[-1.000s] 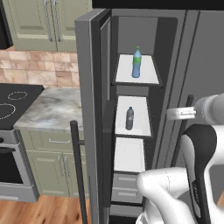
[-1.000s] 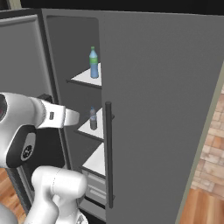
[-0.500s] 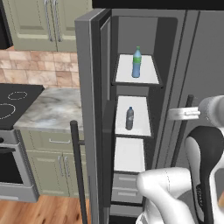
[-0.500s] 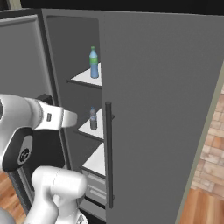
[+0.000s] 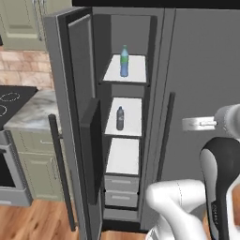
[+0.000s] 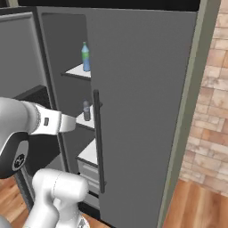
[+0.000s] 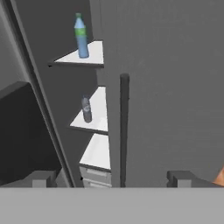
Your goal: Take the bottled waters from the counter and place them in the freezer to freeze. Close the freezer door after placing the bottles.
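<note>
1. Bottles: the blue bottle (image 5: 124, 61) stands upright on the top freezer shelf (image 5: 112, 74); the grey bottle (image 5: 120, 118) stands upright on the shelf below.
2. Freezer (image 5: 123, 140): its door (image 5: 79, 126) is wide open, to the left, its long bar handle (image 5: 62, 178) facing the counter (image 5: 28, 110).
3. Gripper (image 7: 113, 178): held well apart from the bottles, in front of the plain door's handle (image 7: 124, 127); fingertips (image 7: 41, 178) spread wide, nothing between them.

A kitchen — refrigerator (image 5: 197, 84), stovetop (image 5: 11, 101), stone counter (image 5: 33, 110), green cabinets (image 5: 35, 171).
</note>
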